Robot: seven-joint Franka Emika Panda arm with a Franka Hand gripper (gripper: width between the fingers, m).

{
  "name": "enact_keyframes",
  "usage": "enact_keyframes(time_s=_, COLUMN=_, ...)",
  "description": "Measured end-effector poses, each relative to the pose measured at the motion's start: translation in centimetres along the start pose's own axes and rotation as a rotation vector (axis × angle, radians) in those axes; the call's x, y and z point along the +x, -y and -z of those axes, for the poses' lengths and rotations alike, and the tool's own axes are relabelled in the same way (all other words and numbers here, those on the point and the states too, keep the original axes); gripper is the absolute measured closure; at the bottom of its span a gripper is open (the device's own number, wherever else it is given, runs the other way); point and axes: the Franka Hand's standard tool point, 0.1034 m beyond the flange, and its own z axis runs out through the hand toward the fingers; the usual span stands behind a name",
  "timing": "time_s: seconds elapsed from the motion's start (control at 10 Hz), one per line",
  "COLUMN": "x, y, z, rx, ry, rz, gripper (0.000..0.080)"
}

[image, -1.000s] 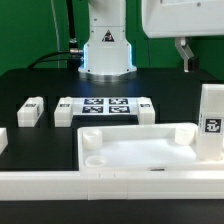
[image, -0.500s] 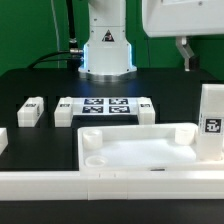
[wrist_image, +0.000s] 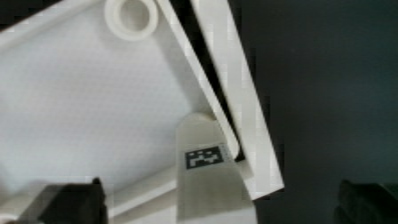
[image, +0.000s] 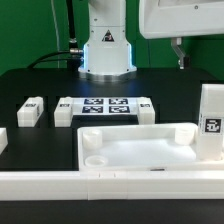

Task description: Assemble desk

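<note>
On the exterior view's left, three white square plastic posts lie flat on the black table (image: pixel 35 85): a lone leg (image: pixel 30 110), then two flanking legs (image: pixel 63 112) (image: pixel 147 112) at the ends of the marker board (image: pixel 105 108). One large white raised-rim plastic desk slab (image: pixel 140 150) lies nearer the camera, a round socket (image: pixel 92 158) in its corner. A fourth upright leg (image: pixel 212 122) stands at its right rim. The gripper (wrist_image: pixel 214 200) hangs above this leg, fingers spread wide, pinching nothing.

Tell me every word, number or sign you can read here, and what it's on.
No words, brands or numbers can be read in either view.
Marker board: black-and-white square tags, patterns only, no letters.
Upright leg at the exterior view's right: one such tag, pattern only.
Lying leg at the exterior view's left: dark marks too small to read.
</note>
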Motion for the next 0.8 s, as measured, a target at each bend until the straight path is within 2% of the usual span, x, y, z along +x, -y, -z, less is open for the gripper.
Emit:
enact_keyframes(time_s=0.2, x=-0.3, y=-0.4, z=-0.4, rx=0.0, ry=-0.01, rz=0.162, gripper=0.0151)
enact_keyframes(time_s=0.3, x=-2.3, y=-1.9, z=-1.7, rx=-0.013, ry=-0.006, rz=0.231, gripper=0.0151)
enact_keyframes(time_s=0.4, x=-4.6, y=-3.7, z=-3.0, rx=-0.04, ry=0.021, rz=0.277, gripper=0.0151)
enact_keyframes(time_s=0.5, x=-5.6, y=-5.9, z=-4.2, rx=-0.053, ry=0.064, rz=0.249, gripper=0.0151)
enact_keyframes(time_s=0.6, x=-5.2, y=-7.6, z=-4.9, rx=-0.065, ry=0.09, rz=0.216, gripper=0.0151)
enact_keyframes(time_s=0.7, x=-4.9, y=-7.1, z=-4.7, rx=-0.063, ry=0.082, rz=0.218, gripper=0.0151)
enact_keyframes(time_s=0.8, x=-5.4, y=-6.9, z=-4.7, rx=-0.065, ry=0.111, rz=0.224, gripper=0.0151)
